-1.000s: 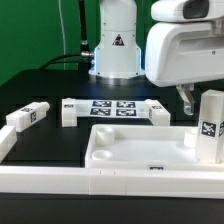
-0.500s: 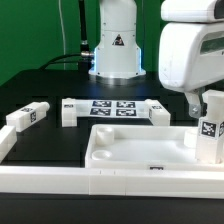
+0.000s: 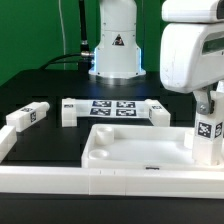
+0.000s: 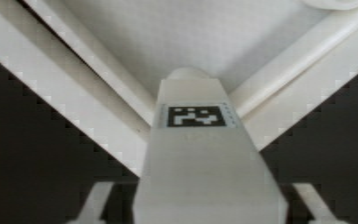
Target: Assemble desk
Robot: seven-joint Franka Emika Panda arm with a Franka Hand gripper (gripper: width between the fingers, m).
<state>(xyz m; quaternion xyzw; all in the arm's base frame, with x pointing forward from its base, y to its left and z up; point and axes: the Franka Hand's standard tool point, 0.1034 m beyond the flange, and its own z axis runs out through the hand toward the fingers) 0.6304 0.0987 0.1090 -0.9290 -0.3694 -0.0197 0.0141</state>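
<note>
The desk panel (image 3: 130, 150) lies rim-up at the front, white with corner sockets. One square leg (image 3: 208, 135) stands upright at the panel's corner on the exterior view's right, its tag facing the camera. My gripper (image 3: 207, 102) hangs right over the top of that leg. In the wrist view the leg (image 4: 197, 150) runs between my fingers (image 4: 98, 200), with a dark gap on each side, so the gripper (image 4: 202, 205) is open around it. The panel (image 4: 211, 40) fills the background there.
A loose leg (image 3: 27, 116) lies at the exterior view's left. Two more legs (image 3: 68, 111) (image 3: 160, 113) lie at the ends of the marker board (image 3: 112, 108). A long white rail (image 3: 100, 185) borders the front. The arm's base (image 3: 115, 45) stands behind.
My gripper has turned and partly closed over the upright leg. The leg and the panel have shifted slightly to the exterior view's left.
</note>
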